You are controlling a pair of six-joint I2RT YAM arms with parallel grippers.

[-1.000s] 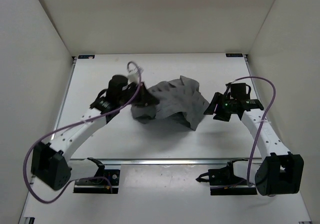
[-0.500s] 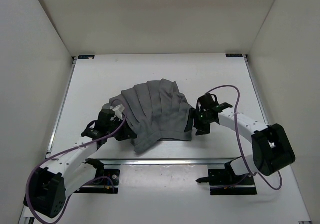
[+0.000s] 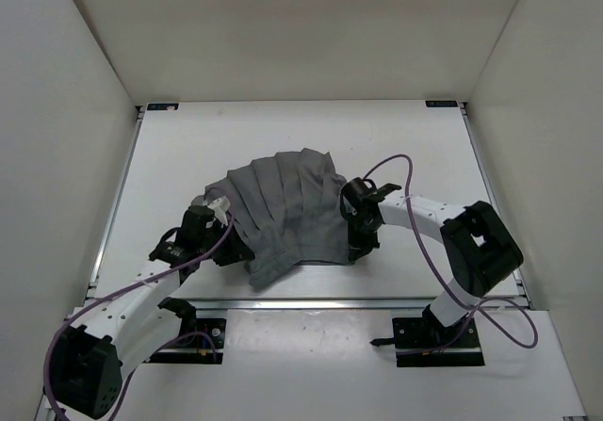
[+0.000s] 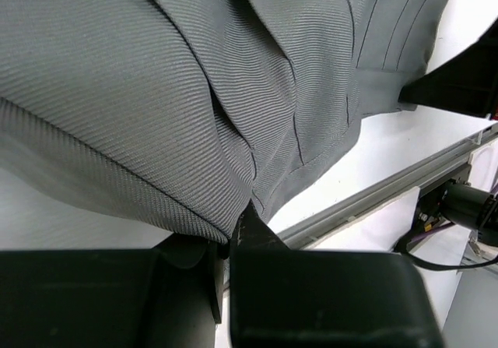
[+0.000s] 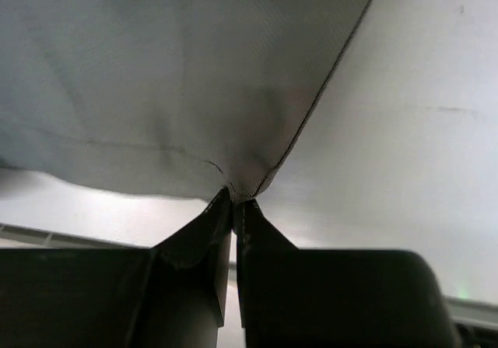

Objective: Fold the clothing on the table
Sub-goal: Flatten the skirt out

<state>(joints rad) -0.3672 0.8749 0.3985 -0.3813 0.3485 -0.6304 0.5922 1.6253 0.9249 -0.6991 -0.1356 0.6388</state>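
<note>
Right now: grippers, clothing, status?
Left gripper shut on clothing, left edge. Right gripper shut on its right corner. Pleats fanned out on table. No obstacles seen.

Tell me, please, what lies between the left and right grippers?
The grey pleated clothing spans that whole stretch; the left gripper and the right gripper each pinch an edge of it. The top view shows this.

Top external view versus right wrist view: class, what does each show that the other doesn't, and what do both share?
Only top external: the whole pleated clothing fanned out, with the left gripper at its left edge. Only right wrist: the right gripper seen close, its tips pinched shut on a hem corner. Both: the clothing over the white table.
</note>
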